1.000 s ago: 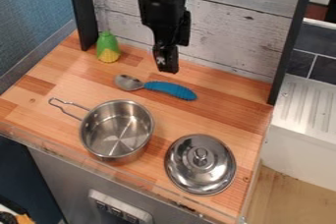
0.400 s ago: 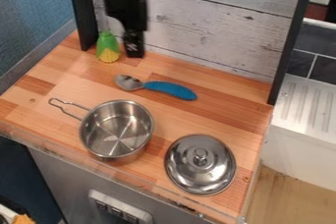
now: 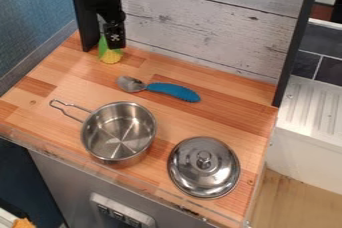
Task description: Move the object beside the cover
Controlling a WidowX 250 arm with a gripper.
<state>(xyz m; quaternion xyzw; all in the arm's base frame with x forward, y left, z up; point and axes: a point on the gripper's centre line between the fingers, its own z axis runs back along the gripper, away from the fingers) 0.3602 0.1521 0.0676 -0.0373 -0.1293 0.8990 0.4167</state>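
The black gripper (image 3: 114, 41) hangs at the upper left, in front of the upper part of a green and yellow corn-like object (image 3: 111, 56). How its fingers stand relative to each other is hidden, and so is whether they touch the object. The silver lid (image 3: 212, 177), a round cover with a knob, lies flat at the lower right of the wooden counter.
A steel pot (image 3: 119, 133) stands left of the lid, its wire handle pointing up-left. Behind it lies a spoon (image 3: 174, 90) with a blue handle. A whitewashed plank wall (image 3: 214, 22) and black posts bound the back.
The gripper has moved left along the back wall and slightly up, from behind the spoon to in front of the green and yellow object. Everything on the counter has stayed put.
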